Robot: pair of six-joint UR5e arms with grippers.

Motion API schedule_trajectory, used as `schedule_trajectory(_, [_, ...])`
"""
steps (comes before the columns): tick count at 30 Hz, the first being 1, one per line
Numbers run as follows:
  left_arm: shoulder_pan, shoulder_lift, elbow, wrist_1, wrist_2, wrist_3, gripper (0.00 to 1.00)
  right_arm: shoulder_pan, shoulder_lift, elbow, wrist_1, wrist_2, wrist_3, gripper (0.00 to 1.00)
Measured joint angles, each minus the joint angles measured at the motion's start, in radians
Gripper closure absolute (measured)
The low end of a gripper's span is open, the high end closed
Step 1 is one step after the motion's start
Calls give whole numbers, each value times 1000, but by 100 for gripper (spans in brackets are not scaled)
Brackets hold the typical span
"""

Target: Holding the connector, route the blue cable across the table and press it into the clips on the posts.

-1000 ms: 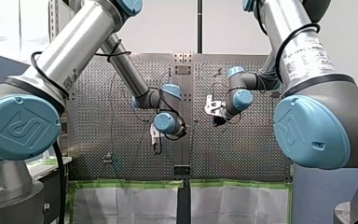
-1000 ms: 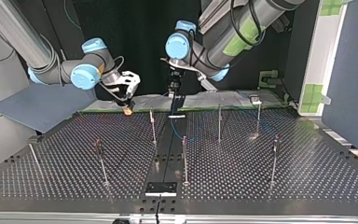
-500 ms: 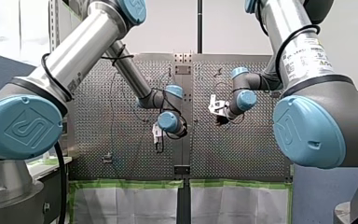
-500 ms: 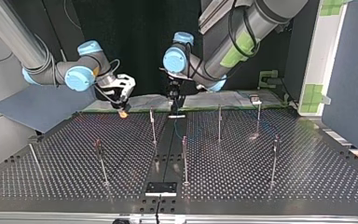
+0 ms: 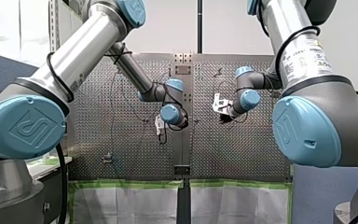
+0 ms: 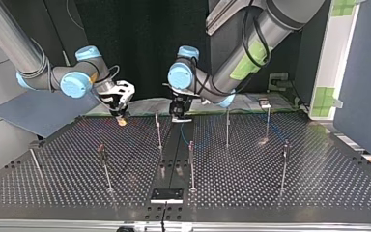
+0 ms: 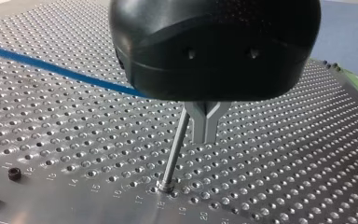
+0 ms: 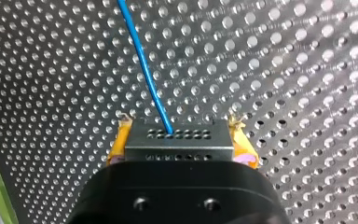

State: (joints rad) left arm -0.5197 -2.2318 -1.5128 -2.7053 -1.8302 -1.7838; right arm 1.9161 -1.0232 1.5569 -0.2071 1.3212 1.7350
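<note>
**Front view.** My left pincer (image 5: 160, 128) and my right pincer (image 5: 222, 111) both hang low over the perforated worktop (image 5: 121, 88), one either side of its middle seam. Their fingers are too small here to read. Compared with a second ago, the left one sits further out from the arms' bases. The right one has drawn sideways, away from the left.

**Top view.** The right pincer shows its yellow tip just above the holes. The left one points straight down beside it, with the thin posts (image 6: 227, 128) standing beyond both. The gap between the two pincers is wider than a second ago, and the left has sunk closer to the surface. I judge this to be one arm hauling slack while the other works near a post.

**Left wrist view.** The metal fingers (image 7: 205, 126) are drawn together to a narrow tip, with nothing visible between them. A post (image 7: 175, 148) rises just beside them. The blue cable (image 7: 51, 69) lies on the holes off to one side and runs in under the pincer's body. Whether it reaches the fingers is hidden. This placement probably readies the tip to push the cable toward that post.

**Right wrist view.** The yellow pads (image 8: 117, 142) are clamped on both sides of the grey connector (image 8: 179, 138). The cable leaves its face and runs straight ahead of the pincer across the worktop. Gripping the connector by its flanks leaves the cable free to trail and be steered.
</note>
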Motion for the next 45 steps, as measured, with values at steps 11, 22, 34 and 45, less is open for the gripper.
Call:
schedule_trajectory(11, [28, -83, 95, -65, 18, 1, 100, -24, 30, -27, 0, -2, 1, 100])
schedule_trajectory(22, [53, -97, 199, -102, 14, 5, 54, -46, 40, -76, 0, -5, 8, 100])
schedule_trajectory(34, [29, -97, 232, -183, -35, 38, 0, -58, 40, -80, 1, -5, 3, 100])
schedule_trajectory(45, [-5, -64, 202, -266, -66, 65, 0, -59, 41, -79, 2, -10, 1, 100])
